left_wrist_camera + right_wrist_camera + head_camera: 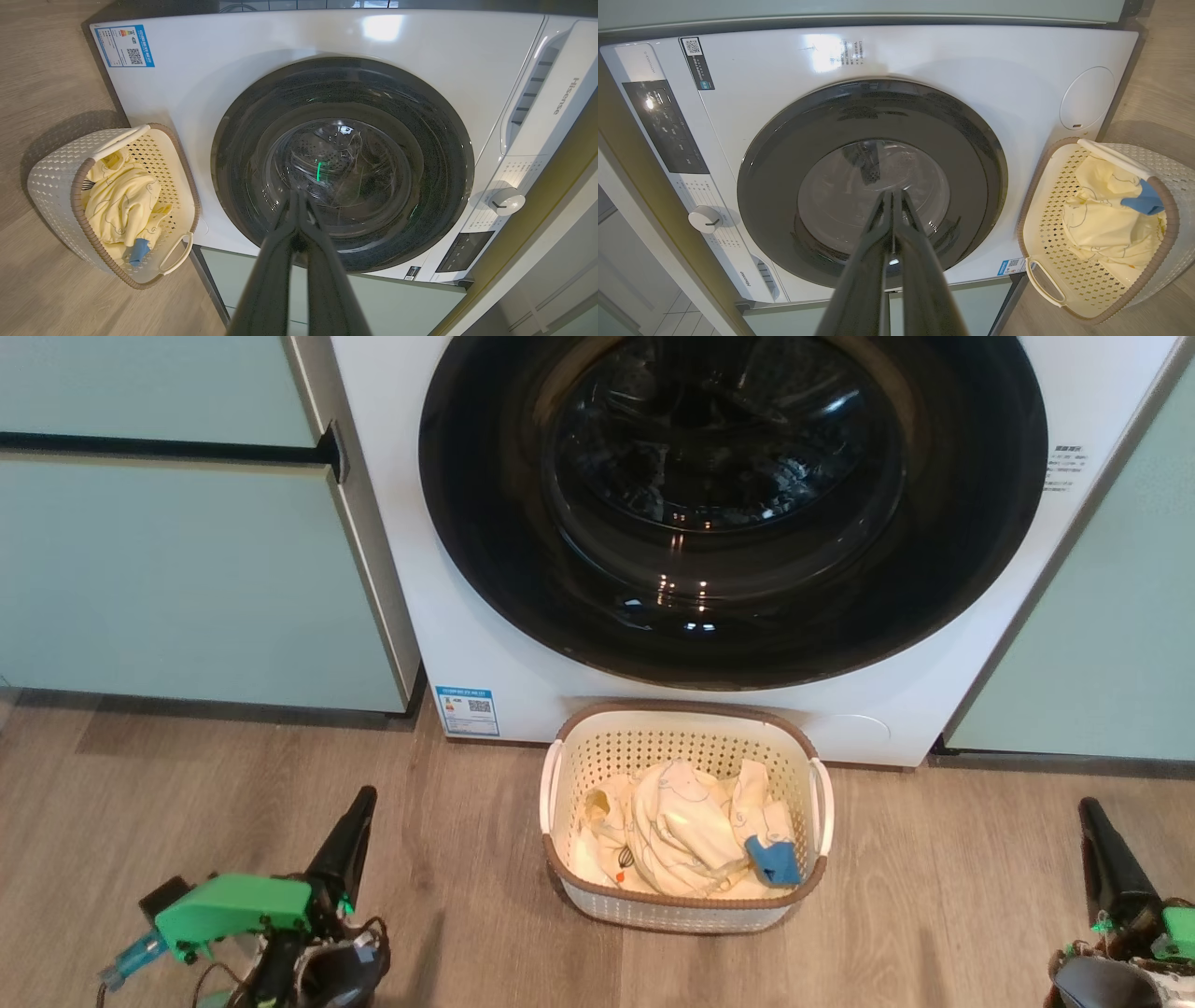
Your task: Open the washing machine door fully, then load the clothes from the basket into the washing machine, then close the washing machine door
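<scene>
Nothing done yet: door point(733, 504) shut; clothes point(681, 840) lie in basket point(597, 756) on floor just before washing machine point(448, 644); left fingers point(350, 840) and right fingers point(1106, 859) together, empty; opening, loading, closing remain.

The washing machine door point(485, 569) has a glossy black rim around clear, reflective glass; the washing machine point(523, 700) body is smooth, shiny white. At six o'clock from the door, the basket point(607, 756) is matt perforated plastic, holding the clothes point(681, 831), soft creased cloth. The floor point(187, 784) shows matt wood grain
</scene>
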Available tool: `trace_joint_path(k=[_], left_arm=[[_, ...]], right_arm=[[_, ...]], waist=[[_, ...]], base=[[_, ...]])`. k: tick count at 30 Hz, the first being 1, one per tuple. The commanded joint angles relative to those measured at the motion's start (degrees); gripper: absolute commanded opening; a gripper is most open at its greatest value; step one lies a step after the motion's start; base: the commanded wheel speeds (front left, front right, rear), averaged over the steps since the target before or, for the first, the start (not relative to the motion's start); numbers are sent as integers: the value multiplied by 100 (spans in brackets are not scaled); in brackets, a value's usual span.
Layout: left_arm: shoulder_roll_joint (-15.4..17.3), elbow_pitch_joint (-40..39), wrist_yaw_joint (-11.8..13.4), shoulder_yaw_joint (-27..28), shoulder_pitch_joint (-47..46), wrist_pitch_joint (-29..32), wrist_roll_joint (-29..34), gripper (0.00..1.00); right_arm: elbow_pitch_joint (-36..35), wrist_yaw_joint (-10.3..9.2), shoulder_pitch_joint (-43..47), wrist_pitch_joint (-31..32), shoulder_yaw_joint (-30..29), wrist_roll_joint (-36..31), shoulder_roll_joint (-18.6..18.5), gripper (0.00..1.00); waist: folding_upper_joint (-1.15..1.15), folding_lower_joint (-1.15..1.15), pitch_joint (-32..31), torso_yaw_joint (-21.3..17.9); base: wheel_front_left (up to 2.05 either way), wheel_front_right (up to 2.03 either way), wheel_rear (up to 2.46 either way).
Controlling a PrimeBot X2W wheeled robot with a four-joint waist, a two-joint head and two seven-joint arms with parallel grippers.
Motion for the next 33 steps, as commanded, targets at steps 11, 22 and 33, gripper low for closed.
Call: trace_joint_path(k=[11,22,33], left_arm=[[54,-165,-17,188,-319,35,49,0],[-77,471,0,-95,297,-93,82,100],[-64,349,-1,-130,168,-279,470,100]], right_arm=[[-181,-16,-320,32,90,-52,-52,0],[457,0,337,-94,111,-16,133,100],[320,-1,265,-280,176,-298,116,100]], waist=[[0,0,0,0],[0,0,10,0],[0,0,25,1]], base=[[0,0,0],[0,0,0],[0,0,0]])
